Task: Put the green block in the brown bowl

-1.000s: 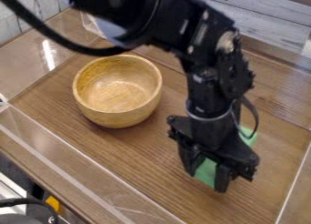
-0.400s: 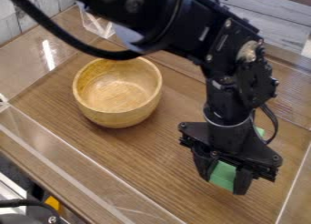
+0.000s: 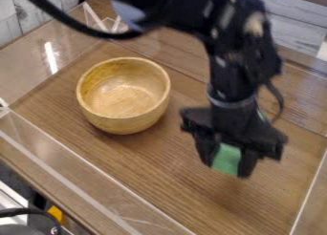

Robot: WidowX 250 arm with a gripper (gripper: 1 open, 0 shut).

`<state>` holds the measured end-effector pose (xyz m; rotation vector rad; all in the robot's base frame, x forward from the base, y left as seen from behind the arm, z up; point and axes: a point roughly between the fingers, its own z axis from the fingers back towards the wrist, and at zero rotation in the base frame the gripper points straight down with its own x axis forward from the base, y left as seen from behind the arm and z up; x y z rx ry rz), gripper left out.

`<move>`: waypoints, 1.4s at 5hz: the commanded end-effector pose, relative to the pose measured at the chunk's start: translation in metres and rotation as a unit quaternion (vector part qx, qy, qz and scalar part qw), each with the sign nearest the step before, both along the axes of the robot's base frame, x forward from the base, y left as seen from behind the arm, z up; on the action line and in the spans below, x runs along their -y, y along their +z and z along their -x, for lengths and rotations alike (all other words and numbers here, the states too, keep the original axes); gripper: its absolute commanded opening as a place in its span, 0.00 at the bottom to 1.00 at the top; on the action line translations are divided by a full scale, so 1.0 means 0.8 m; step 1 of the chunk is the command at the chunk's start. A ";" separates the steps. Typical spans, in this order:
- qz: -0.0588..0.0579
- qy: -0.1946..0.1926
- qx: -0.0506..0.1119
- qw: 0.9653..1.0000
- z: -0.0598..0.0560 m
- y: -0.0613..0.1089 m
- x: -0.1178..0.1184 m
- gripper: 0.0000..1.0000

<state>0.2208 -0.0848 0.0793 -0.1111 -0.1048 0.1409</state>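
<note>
The single camera view looks down at a brown wooden table (image 3: 76, 153) with a clear raised rim along its near edge. The brown bowl (image 3: 124, 94) stands upright on the left half of the table, toward the far side, and nothing is visible inside it. To its right, well apart from it, the black robot arm (image 3: 236, 57) comes down from the top of the picture and ends in the gripper (image 3: 228, 160), which points straight down over the right part of the table, nearer the front edge than the bowl is. The gripper's two dark fingers (image 3: 205, 148) pinch the green block (image 3: 228, 159) between them, one on each side. The block shows as a green patch between the fingers. The picture is blurred here, so whether the block's lower end touches the table cannot be told.
</note>
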 end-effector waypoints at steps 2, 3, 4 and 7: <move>-0.008 0.052 0.044 0.998 -0.033 0.023 -0.088 0.00; -0.016 0.077 0.047 0.996 -0.044 0.019 -0.094 0.00; -0.019 0.091 0.047 0.995 -0.053 0.019 -0.094 0.00; -0.022 0.103 0.046 0.993 -0.067 0.024 -0.104 0.00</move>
